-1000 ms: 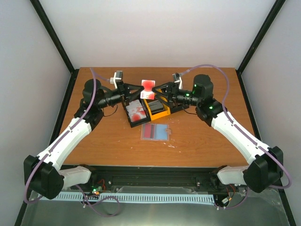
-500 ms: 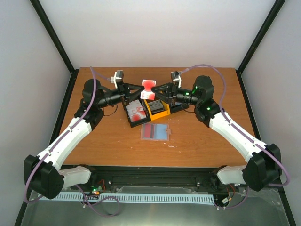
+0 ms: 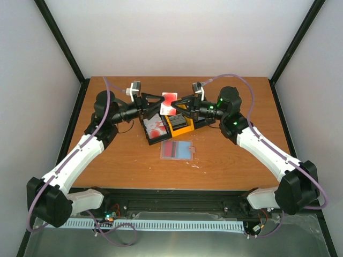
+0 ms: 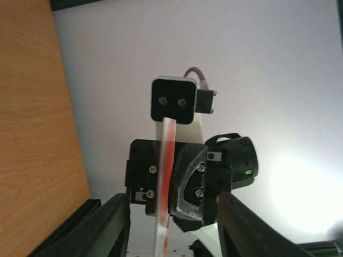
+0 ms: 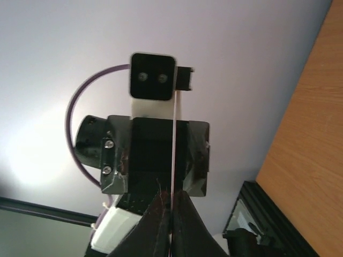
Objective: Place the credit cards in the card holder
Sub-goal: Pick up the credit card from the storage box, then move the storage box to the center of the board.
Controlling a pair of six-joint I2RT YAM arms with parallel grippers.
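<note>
- The right gripper pinches the white-and-red card between closed jaws, in the air above the yellow tray.
- The left gripper has its jaws wide either side of the card, not touching it.
- Risk: with so thin a pinch, the card may pivot or slip free.

We see one credit card raised in the air behind and above the card holder. It is white with red blotches, stands nearly upright and faces the top camera. The right pincer is closed on its right edge, and from both wrists it shows edge-on as a thin strip. Just behind the card holder to the left lies a flat stack of white-and-red cards, and beside it on the right is a row of dark cards. The card holder lies flat on the desk. Its left half looks dark red and its right half pale blue; we cannot tell whether those are cards inside.
</note>
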